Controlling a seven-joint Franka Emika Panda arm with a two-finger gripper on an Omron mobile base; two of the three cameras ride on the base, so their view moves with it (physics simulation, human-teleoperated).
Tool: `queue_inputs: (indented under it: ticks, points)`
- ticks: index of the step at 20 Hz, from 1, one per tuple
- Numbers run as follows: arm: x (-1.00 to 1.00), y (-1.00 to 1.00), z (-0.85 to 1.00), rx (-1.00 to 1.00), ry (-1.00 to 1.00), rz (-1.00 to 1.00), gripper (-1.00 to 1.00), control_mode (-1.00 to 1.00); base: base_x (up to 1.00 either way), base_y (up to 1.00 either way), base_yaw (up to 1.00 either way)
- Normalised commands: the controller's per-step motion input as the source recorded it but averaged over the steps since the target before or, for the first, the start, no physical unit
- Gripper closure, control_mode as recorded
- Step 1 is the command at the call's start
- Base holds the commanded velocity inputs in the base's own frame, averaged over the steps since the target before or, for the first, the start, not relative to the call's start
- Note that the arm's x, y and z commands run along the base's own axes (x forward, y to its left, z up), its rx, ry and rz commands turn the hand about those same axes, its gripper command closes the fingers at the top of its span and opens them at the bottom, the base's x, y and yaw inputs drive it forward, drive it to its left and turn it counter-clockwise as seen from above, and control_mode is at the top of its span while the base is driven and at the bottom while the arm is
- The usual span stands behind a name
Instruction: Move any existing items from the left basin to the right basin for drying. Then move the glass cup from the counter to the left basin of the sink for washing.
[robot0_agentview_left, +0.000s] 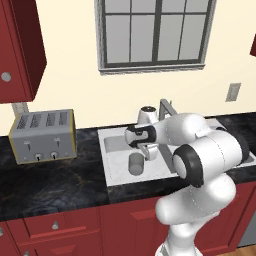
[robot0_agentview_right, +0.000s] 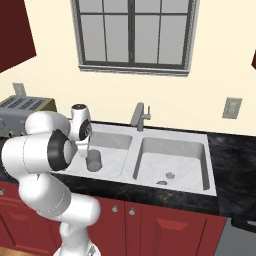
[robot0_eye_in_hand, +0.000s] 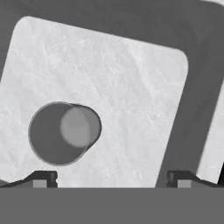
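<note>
Hand view shows our gripper (robot0_eye_in_hand: 112, 177) spread wide and empty just above the glass cup (robot0_eye_in_hand: 64, 133), upright in the left basin (robot0_eye_in_hand: 131, 78), so we judge any careless sideways exit could topple it toward the right basin (robot0_agentview_right: 172, 155).

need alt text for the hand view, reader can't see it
Looking straight down into the left basin of a pale marbled sink, a glass cup stands upright on its floor, seen through its open mouth. The two dark fingers rise wide apart at the bottom edge, above the cup and not touching it. Black counter borders the basin.
</note>
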Motion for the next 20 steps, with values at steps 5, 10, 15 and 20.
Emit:
queue_inputs:
  ticks: [5, 10, 15, 20]
  points:
    - [-0.12, 0.0, 0.45, -0.05, 0.0, 0.0, -1.0, -1.0, 0.0, 0.0, 0.0]
    - [-0.13, 0.01, 0.5, -0.09, 0.0, 0.0, -1.0, -1.0, 0.0, 0.0, 0.0]
    - [-0.18, 0.01, 0.47, -0.08, 0.0, 0.0, -1.0, -1.0, 0.0, 0.0, 0.0]
    - [-0.2, 0.03, 0.42, -0.08, 0.0, 0.0, -1.0, -1.0, 0.0, 0.0, 0.0]
